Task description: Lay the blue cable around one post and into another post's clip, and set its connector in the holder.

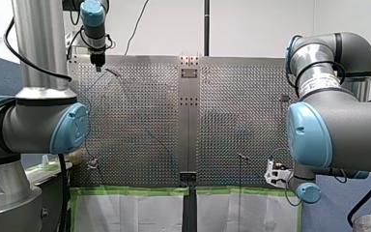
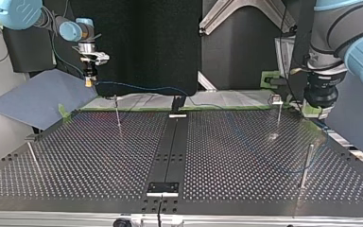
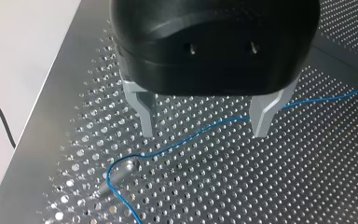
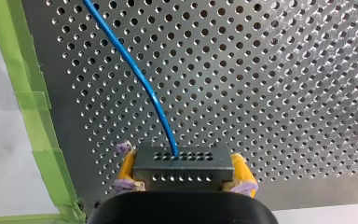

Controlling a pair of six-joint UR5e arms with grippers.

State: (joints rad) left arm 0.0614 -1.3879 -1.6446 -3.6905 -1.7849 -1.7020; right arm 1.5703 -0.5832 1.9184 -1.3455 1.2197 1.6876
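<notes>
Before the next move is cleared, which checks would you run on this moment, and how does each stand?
1. Right gripper shut on the connector: ok.
2. Left gripper open and holding nothing: ok.
3. Blue cable runs on the table under the left gripper's open fingers: ok.
4. Cable bends at the post ahead of the left gripper: ok, as far as that view shows.
5. Cable seated in the clip post: cannot tell.
6. Connector set in the holder: not ok, it is in the right gripper.
</notes>
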